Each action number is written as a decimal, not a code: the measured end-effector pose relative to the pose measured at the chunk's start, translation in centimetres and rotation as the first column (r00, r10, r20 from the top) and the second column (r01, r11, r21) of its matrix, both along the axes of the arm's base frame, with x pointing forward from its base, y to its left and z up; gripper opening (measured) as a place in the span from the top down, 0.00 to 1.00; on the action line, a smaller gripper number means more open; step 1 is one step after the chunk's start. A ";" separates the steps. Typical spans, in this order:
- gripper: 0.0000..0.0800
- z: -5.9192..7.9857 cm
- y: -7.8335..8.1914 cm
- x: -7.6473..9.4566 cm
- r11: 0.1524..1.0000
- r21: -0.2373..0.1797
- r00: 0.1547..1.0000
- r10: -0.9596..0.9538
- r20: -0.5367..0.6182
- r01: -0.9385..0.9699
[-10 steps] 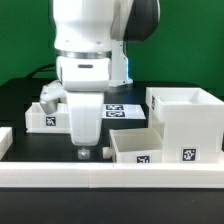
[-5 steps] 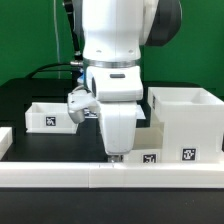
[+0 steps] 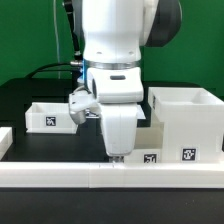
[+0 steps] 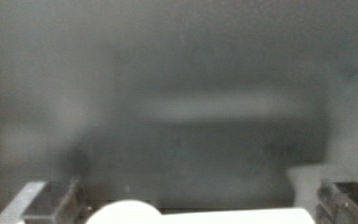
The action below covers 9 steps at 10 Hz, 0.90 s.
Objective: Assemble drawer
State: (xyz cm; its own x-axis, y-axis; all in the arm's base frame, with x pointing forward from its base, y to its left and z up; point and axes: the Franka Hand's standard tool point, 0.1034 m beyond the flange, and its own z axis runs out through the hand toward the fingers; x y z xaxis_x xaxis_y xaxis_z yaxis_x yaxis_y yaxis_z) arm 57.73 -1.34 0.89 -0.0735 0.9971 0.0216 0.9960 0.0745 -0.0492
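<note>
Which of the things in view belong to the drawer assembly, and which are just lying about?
Belonging to the job:
- tall box housing
- tray on the exterior view's left
- tray beside the gripper
- gripper

Just lying about:
- front border rail
- white piece at the exterior view's left edge

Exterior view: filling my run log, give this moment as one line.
hand: open, low at front tray | second tray: apart | tall box: upright
</note>
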 end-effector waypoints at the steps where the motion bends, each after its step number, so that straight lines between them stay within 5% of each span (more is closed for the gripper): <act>1: 0.19 0.0 0.6 0.1 1.000 0.001 1.000 -0.012 -0.001 0.012; 4: 0.19 0.2 3.2 0.1 0.994 0.007 0.994 -0.109 -0.005 0.109; 9: 0.19 0.3 3.0 -0.2 0.989 -0.015 0.989 -0.144 -0.034 0.144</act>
